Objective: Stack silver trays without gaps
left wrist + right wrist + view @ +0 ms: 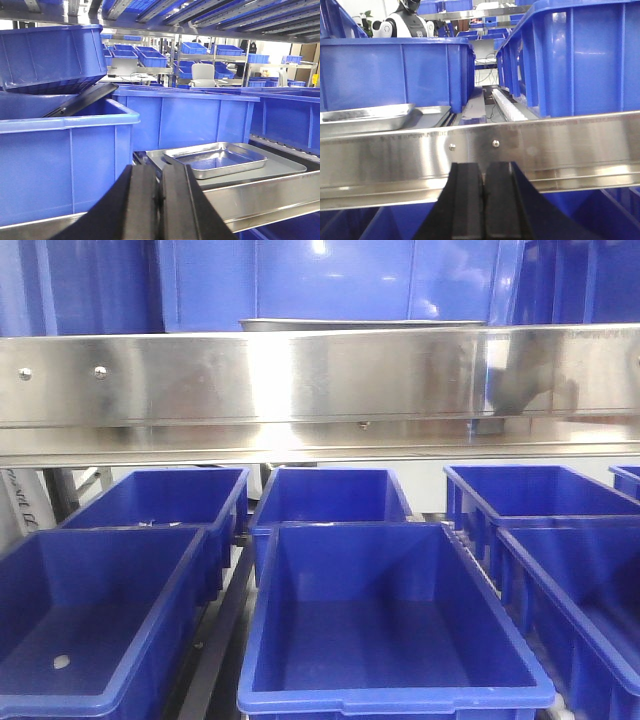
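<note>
With both the left gripper point(161, 210) and right gripper point(484, 205) closed on nothing below the shelf rail point(480, 150), take the small silver tray point(216, 159), resting inside the larger tray point(280, 169), by its flared rim: probably thin, stiff, light, slippery.

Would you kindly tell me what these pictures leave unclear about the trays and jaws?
- Front view: the rail hides all but a tray rim.
- Right wrist view: the trays are cut by the left edge.
- Left wrist view: the small tray sits inside the large tray; seating unclear.
- Both grippers show jaws together.
</note>
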